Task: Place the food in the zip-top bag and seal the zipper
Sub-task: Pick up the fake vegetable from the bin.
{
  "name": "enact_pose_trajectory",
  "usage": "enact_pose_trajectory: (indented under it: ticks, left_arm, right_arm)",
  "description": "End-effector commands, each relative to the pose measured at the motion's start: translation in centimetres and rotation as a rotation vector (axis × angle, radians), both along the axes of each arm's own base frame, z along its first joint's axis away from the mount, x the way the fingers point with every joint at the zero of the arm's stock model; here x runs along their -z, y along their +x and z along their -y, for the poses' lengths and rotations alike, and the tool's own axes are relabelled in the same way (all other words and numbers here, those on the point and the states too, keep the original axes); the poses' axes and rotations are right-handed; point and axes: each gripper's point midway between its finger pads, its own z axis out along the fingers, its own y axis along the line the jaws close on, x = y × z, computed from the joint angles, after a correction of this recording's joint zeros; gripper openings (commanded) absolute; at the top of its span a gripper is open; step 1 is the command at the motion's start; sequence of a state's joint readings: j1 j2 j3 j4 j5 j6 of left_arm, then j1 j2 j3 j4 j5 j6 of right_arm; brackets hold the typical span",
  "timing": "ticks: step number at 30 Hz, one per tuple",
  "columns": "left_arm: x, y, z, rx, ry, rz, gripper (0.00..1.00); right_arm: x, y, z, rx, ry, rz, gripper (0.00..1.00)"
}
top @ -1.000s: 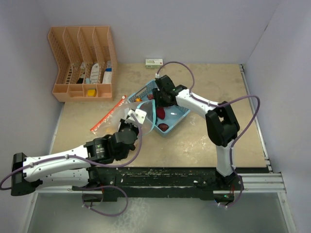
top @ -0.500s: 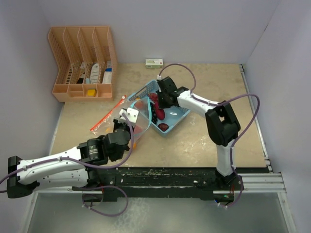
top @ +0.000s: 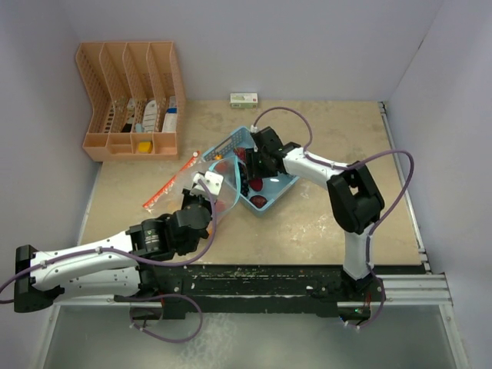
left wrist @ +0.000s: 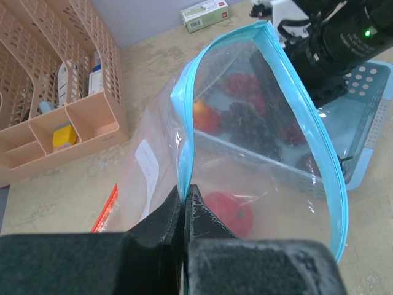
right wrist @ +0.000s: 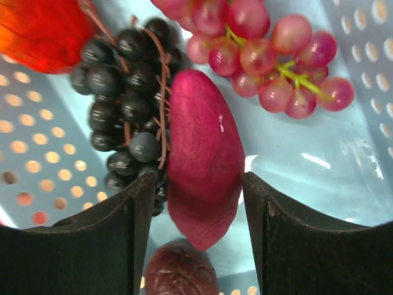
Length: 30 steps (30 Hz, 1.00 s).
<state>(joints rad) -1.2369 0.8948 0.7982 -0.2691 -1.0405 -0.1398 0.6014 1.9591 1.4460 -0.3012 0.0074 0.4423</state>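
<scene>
1. Orange rack, far left corner of the table. Its slots hold white bottles. One low front compartment holds a yellow piece.

2. Red strip. It lies flat on the table between the rack and the bag.

3. Zip-top bag, just left of the basket. The mouth is held up and gapes toward the basket, and the blue zipper is unsealed, forming an open loop. The left gripper has its jaws pressed together on the near rim of the bag, pinching the film and zipper track. A red pepper shows through the film on the near side of the basket wall (apparently in the bag's lower part).

4. Blue perforated basket, centre of the table. It holds the rest of the food:
- maroon sweet potato, lying lengthwise
- dark grapes, touching its left side
- pink grapes, beyond its far end
- orange-red fruit, in the far left corner of the wrist view
- brown ball, at its near end

5. The right gripper is lowered into the basket. Its jaws are spread, one on each side of the sweet potato. The right finger is at the potato's flank, and the left finger is against the dark grapes.

6. Small green-and-white box, at the far edge of the table.
</scene>
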Motion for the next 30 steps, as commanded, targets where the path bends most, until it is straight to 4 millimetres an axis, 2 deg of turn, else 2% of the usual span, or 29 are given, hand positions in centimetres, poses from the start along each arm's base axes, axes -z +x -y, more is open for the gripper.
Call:
enact_pose_trajectory:
  ticks: [1,4,6,8,11,14,17,21,23,25,27,30]
  left_arm:
    - [-0.6,0.2,-0.5,-0.028,-0.050,0.016,0.00]
    - [-0.5,0.2,-0.4,-0.027,-0.053,0.014,0.00]
    - [-0.3,0.2,-0.2,-0.025,-0.050,0.011,0.00]
    - [-0.2,0.3,0.0,-0.022,-0.048,0.008,0.00]
    - [-0.1,0.5,0.5,-0.014,-0.047,0.011,0.00]
    - [0.3,0.8,1.1,-0.007,-0.049,0.015,0.00]
    - [0.7,1.3,1.9,0.003,-0.058,0.018,0.00]
    - [0.8,1.9,2.6,-0.011,-0.077,0.028,0.00]
    - [0.7,2.2,3.0,-0.012,-0.093,0.036,0.00]
    - [0.5,2.4,3.5,-0.008,-0.110,0.043,0.00]
    - [0.2,2.7,3.9,-0.002,-0.126,0.053,0.00]
    - [-0.6,3.1,4.3,-0.003,-0.152,0.069,0.00]
  right_arm:
    - [1.3,-0.8,0.1,0.005,0.006,-0.042,0.61]
    - [1.9,-1.1,0.4,0.014,-0.001,-0.054,0.59]
    - [1.6,-1.3,0.5,0.015,0.003,-0.048,0.44]
    - [0.3,-1.3,0.7,0.017,0.012,-0.021,0.30]
    - [-3.4,-1.1,1.3,0.030,0.030,0.055,0.23]
    - [-8.7,-1.5,2.0,0.035,0.085,0.168,0.21]
    - [-13.8,-2.9,2.0,0.008,0.197,0.268,0.19]
    - [-18.3,-5.4,3.0,0.027,0.320,0.348,0.19]
    - [-21.1,-6.5,3.2,0.014,0.403,0.421,0.18]
    - [-23.6,-7.1,3.2,0.007,0.483,0.494,0.18]
    - [-25.2,-8.2,2.1,-0.036,0.593,0.498,0.18]
    - [-26.1,-9.2,0.6,-0.060,0.740,0.473,0.17]
